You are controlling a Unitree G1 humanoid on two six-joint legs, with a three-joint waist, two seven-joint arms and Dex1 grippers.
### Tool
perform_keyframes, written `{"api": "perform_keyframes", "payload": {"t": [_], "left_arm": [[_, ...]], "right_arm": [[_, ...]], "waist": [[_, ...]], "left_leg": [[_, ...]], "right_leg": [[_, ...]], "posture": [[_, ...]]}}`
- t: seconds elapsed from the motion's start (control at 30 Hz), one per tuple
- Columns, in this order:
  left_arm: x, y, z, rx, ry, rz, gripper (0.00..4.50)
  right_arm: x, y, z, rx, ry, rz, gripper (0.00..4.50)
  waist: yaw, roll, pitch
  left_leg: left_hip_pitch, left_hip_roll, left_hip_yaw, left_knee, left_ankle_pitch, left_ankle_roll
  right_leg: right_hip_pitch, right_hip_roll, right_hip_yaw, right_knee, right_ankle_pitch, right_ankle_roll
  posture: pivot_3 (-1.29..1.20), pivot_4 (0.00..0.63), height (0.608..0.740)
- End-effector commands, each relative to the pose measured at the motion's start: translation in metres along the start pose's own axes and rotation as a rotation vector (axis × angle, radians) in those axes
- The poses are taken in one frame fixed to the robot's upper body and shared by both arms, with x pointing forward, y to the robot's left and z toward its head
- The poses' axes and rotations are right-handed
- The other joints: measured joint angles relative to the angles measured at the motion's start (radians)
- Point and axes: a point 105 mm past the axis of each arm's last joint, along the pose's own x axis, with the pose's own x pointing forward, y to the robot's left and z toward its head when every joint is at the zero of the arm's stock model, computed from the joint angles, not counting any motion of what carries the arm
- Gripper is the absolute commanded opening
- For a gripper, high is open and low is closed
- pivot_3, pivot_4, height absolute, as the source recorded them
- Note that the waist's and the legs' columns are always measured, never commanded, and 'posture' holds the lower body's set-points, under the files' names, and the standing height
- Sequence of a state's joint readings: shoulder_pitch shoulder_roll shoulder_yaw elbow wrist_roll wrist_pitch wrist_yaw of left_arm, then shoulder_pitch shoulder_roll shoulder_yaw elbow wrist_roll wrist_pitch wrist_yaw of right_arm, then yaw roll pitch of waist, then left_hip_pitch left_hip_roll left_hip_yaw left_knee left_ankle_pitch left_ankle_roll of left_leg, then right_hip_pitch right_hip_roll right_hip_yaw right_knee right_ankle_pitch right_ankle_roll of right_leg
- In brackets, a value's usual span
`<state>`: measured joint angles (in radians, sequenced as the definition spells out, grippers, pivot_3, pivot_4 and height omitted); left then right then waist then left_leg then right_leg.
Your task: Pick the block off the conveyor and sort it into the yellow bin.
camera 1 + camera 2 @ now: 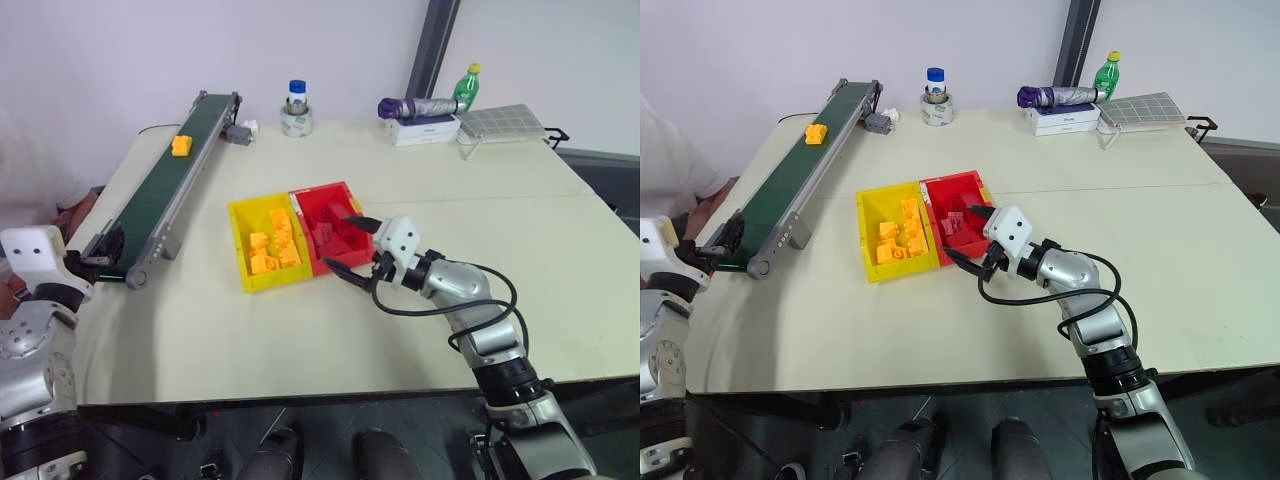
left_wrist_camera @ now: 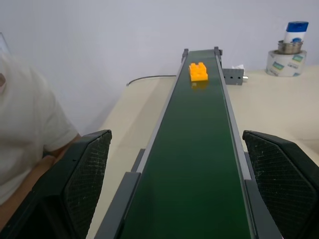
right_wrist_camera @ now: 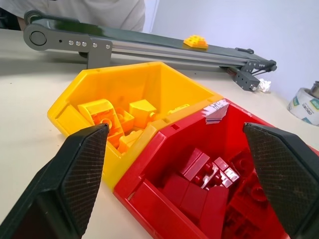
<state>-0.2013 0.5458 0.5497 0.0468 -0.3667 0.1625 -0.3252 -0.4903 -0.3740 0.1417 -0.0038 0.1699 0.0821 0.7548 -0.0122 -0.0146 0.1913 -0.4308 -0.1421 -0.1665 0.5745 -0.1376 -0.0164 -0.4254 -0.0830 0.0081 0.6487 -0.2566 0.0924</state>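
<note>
Left claw (image 2: 174, 189) fingers apart, empty, at the near end of the belt (image 1: 165, 180). Yellow brick (image 1: 181, 145) far ahead of it, near the motor end. Right claw (image 1: 352, 250) fingers apart, empty, over the red tray (image 1: 335, 192); yellow tray (image 1: 240, 215) just beside it.

- A pale cream counter (image 1: 420, 330) spans most of the frame.
- A plain white wall (image 1: 120, 50) runs behind.
- A dark vertical post (image 1: 432, 45) stands at upper right.
</note>
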Motion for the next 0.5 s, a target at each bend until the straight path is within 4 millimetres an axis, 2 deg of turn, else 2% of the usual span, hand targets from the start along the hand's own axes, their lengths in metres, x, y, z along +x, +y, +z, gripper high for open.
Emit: {"api": "perform_keyframes", "payload": {"t": [0.03,0.5], "left_arm": [[0.0029,0.0023,0.0127,0.029,-0.046,0.004,4.44],[0.0107,-0.0031,0.0093,-0.004,-0.008,-0.024,4.44]], "right_arm": [[0.0021,-0.0052,0.0154,-0.039,-0.050,-0.005,4.50],[0.0016,-0.0028,0.0151,-0.038,-0.046,0.006,4.50]], "waist": [[0.000,0.000,0.000],[0.000,0.000,0.000]], "left_leg": [[0.000,0.000,0.000,0.000,0.000,0.000],[0.000,0.000,0.000,0.000,0.000,0.000]], "right_leg": [[0.000,0.000,0.000,0.000,0.000,0.000],[0.000,0.000,0.000,0.000,0.000,0.000]], "posture": [[0.00,0.150,0.740],[0.00,0.150,0.740]]}}
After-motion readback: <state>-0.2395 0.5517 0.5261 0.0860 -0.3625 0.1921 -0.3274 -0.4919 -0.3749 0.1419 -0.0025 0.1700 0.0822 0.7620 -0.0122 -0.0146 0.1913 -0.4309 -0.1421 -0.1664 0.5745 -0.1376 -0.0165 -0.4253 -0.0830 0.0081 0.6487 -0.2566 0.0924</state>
